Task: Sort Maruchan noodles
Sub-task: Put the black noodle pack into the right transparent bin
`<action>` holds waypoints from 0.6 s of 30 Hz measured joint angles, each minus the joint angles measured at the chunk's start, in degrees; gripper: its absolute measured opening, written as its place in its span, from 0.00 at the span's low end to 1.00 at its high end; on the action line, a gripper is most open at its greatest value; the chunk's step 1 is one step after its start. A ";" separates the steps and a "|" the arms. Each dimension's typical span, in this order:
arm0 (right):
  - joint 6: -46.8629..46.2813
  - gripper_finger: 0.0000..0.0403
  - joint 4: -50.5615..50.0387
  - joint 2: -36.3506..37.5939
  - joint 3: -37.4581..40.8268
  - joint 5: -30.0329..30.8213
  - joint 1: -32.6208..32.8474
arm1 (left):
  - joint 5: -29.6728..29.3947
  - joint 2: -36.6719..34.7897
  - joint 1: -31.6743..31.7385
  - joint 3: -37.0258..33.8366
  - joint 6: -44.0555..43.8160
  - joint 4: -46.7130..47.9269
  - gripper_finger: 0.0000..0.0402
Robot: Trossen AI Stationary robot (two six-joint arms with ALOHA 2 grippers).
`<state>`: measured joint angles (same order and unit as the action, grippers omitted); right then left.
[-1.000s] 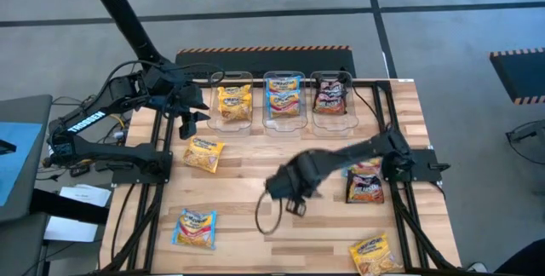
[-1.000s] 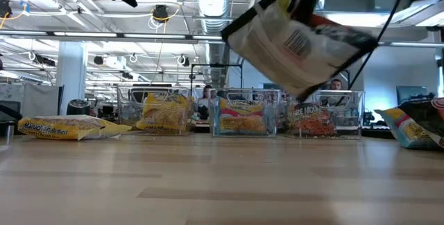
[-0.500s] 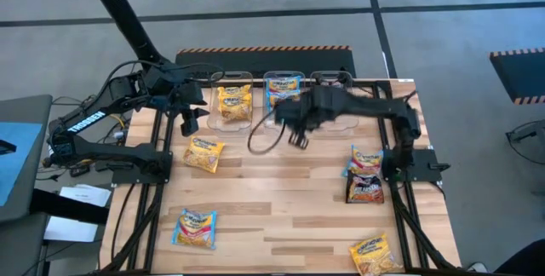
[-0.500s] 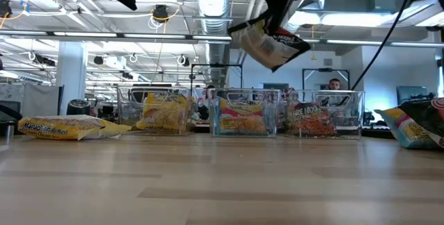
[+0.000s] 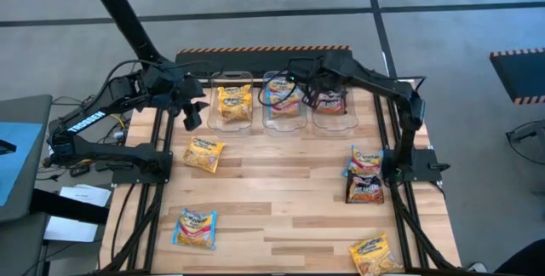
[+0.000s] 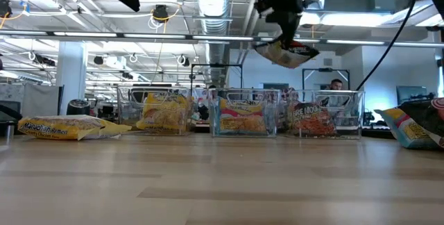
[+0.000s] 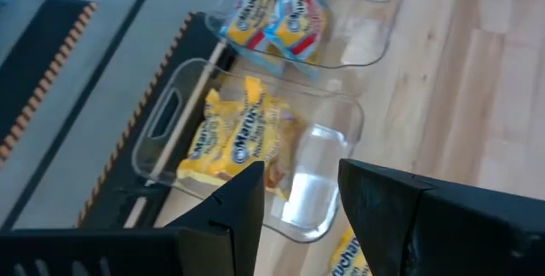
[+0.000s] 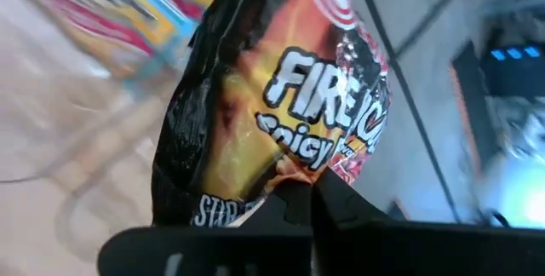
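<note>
My right gripper (image 5: 308,89) hangs above the clear bins at the table's far side, shut on a dark maroon-black noodle packet (image 8: 281,106), which in the low view (image 6: 288,51) floats over the bins. The left bin (image 5: 232,106) holds yellow packets, the middle bin (image 5: 283,104) blue-pink ones, the right bin (image 5: 334,107) dark ones. My left gripper (image 5: 191,116) waits open in the air left of the bins, with nothing between its fingers (image 7: 247,212). Loose packets lie flat on the table: yellow (image 5: 203,153), blue-pink (image 5: 195,227), yellow (image 5: 375,255), blue (image 5: 366,158) and dark (image 5: 364,189). My right gripper pinches the dark packet by one edge (image 8: 294,186) between its two fingers, which slant down from above. The packet hangs below the fingers, tilted and lifted clear, above the bins and touching none of them.
The three bins stand in a row along the far edge. The blue and dark packets at the right overlap beside the right arm's base (image 5: 409,161). Bare wood lies in the table's middle (image 5: 281,191).
My right gripper has swung from the table's middle toward the far edge and risen, carrying the dark packet to above the bins; its wrist has turned, and the packet now hangs smaller and farther off in the low view.
</note>
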<state>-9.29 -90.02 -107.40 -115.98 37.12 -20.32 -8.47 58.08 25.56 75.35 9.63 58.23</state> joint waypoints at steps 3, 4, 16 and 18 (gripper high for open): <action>-0.58 0.01 0.21 0.48 4.40 1.97 -1.65 | -1.44 0.00 0.00 0.00 0.02 -0.75 0.35; -0.72 0.01 0.04 0.64 5.84 2.69 -2.04 | -1.56 0.00 0.00 0.00 0.13 -1.24 0.35; -6.15 0.01 2.27 0.73 22.60 7.97 -2.66 | -5.86 0.04 0.02 0.00 0.22 -5.35 0.35; -6.26 0.01 4.42 0.70 24.77 8.04 -2.66 | -5.90 0.04 0.02 0.00 0.22 -5.72 0.35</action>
<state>-15.55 -85.60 -106.69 -91.21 45.15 -22.98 -14.37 58.13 25.58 75.35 9.85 52.51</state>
